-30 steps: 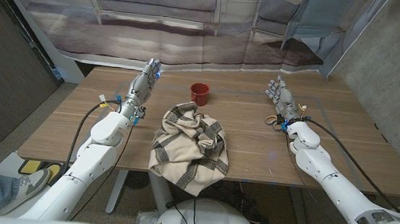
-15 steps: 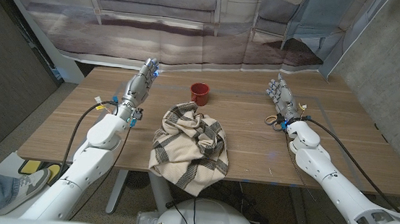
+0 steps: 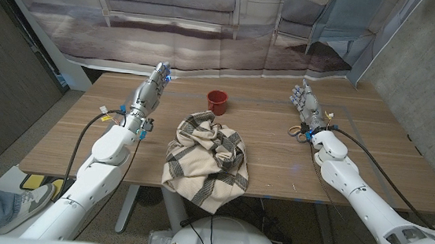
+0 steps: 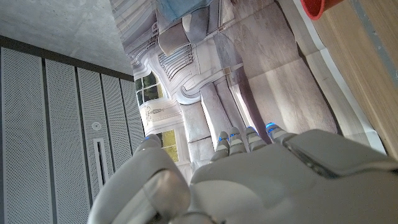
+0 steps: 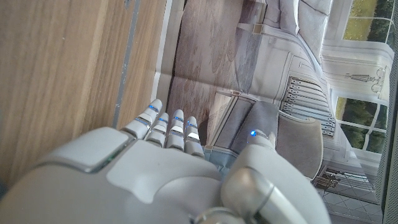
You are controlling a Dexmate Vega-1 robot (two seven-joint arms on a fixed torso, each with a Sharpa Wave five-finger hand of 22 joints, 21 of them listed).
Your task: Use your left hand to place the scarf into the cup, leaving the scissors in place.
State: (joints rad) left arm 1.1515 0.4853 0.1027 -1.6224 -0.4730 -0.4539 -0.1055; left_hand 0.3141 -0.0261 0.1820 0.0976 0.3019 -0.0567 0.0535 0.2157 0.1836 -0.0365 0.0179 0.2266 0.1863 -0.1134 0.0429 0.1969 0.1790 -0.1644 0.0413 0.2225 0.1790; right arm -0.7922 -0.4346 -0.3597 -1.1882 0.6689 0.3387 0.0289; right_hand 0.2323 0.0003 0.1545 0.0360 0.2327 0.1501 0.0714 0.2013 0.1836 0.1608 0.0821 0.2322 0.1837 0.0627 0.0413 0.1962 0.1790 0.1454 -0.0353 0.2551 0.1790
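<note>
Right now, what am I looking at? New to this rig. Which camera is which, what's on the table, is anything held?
It is a two-armed robot standing at a wooden table. The wide picture comes from a camera on its head, looking down; the other two come from cameras on each wrist, looking along the back of that hand. The left hand and the right hand are both open and hold nothing. On the table lie a plaid scarf, bunched up and hanging over the near edge, a small red cup behind it, and scissors beside the right wrist. The scarf is not yet in the cup.
</note>
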